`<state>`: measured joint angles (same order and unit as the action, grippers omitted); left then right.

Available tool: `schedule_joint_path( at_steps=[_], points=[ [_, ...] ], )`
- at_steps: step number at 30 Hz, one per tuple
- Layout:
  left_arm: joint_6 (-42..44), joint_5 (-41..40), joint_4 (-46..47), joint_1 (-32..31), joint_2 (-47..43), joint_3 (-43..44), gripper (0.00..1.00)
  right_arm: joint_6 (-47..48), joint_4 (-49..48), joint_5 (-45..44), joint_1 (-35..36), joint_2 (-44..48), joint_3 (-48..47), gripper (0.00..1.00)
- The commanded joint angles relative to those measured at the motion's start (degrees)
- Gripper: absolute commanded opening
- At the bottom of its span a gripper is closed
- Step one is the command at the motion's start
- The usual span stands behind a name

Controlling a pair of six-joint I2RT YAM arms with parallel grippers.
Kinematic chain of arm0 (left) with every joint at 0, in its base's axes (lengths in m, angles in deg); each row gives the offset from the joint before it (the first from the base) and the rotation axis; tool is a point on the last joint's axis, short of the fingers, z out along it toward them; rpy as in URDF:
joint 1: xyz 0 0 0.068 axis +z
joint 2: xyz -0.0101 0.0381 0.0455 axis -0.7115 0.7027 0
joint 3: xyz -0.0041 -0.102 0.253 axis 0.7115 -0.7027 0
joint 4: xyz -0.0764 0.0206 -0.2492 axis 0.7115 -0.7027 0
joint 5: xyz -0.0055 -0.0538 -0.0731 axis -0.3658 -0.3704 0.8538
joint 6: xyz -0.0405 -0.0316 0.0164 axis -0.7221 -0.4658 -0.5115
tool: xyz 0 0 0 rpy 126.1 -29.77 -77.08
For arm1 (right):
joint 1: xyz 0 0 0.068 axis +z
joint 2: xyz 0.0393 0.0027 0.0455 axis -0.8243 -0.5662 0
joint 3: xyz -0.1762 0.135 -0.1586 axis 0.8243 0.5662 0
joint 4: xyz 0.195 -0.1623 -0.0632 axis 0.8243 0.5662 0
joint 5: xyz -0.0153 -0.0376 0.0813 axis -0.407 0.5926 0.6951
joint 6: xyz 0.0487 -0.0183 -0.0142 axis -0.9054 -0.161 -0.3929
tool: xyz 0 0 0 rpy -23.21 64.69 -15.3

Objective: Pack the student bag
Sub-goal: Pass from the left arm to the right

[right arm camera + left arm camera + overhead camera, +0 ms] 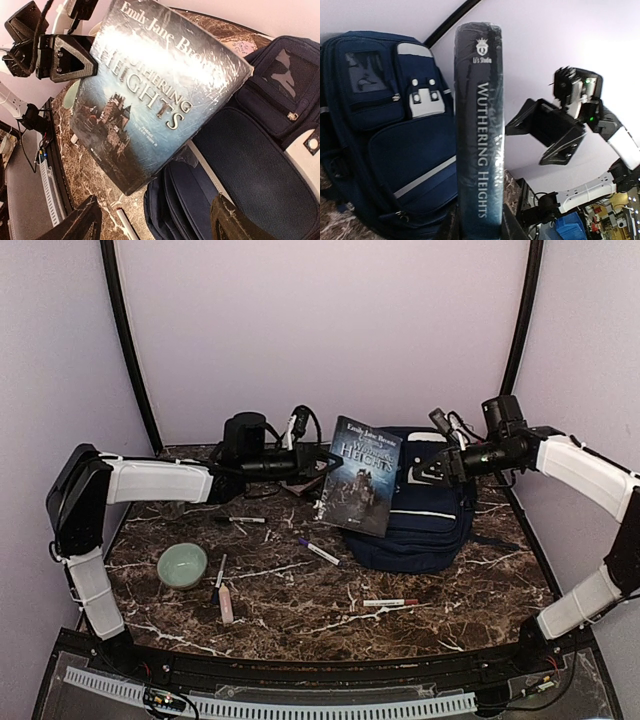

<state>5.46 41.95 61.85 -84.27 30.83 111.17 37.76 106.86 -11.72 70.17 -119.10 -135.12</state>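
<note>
- Left side: pale green ceramic bowl [182,565] and white purple-capped marker [318,551] lie loose on the dark brown marble table [300,630], apart from the work.
- Left gripper [322,462]: narrow, pinching the dark glossy paperback book [358,478] by one edge. The book stands near upright and tilted, its lower end over the bag's left side.
- Navy-blue fabric backpack [430,525]: lies flat at the right rear of the table, front pockets up. Cannot tell whether its main compartment is open.
- Right gripper [427,474]: wide, empty, hovering above the bag's top end.
- Risks, as I judge them:
  - An edge pinch on a slick cover lets the book pivot or slip.
  - Nothing holds the bag's mouth, so a book corner may catch the fabric and shove the bag.
  - The two arms are close together and may collide.
</note>
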Motion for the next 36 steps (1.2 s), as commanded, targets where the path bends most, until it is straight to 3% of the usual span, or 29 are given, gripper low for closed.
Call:
schedule_joint_path(
  at_steps=[1,7,12,17,22,29,36],
  points=[
    [-4.7,7.4,23.5,-0.2,0.3,5.7,0.00,-4.4,-7.8,1.9,-3.0,3.8,7.7,0.75],
    [-18.0,4.5,42.5,-0.2,5.3,5.2,0.00,-3.2,-8.5,6.6,-5.9,5.6,9.3,0.76],
    [-23.9,1.3,51.3,-0.2,8.0,4.1,0.00,-6.7,-12.3,13.4,-6.4,3.2,8.7,0.77],
    [-24.3,0.6,51.8,-0.3,7.2,2.7,0.00,-17.6,-22.3,19.2,-5.9,-0.5,7.7,0.79],
    [-25.0,0.5,52.1,-0.4,6.7,1.7,0.00,-22.0,-28.7,20.1,-3.5,-1.1,6.9,0.80],
    [-25.5,0.6,52.0,-0.9,6.8,1.7,0.00,-25.1,-29.6,20.3,0.3,-4.2,4.3,0.80],
    [-24.8,-0.4,51.7,-1.2,6.7,1.4,0.00,-37.5,-42.3,23.1,1.2,-4.1,7.2,0.58]
  ],
)
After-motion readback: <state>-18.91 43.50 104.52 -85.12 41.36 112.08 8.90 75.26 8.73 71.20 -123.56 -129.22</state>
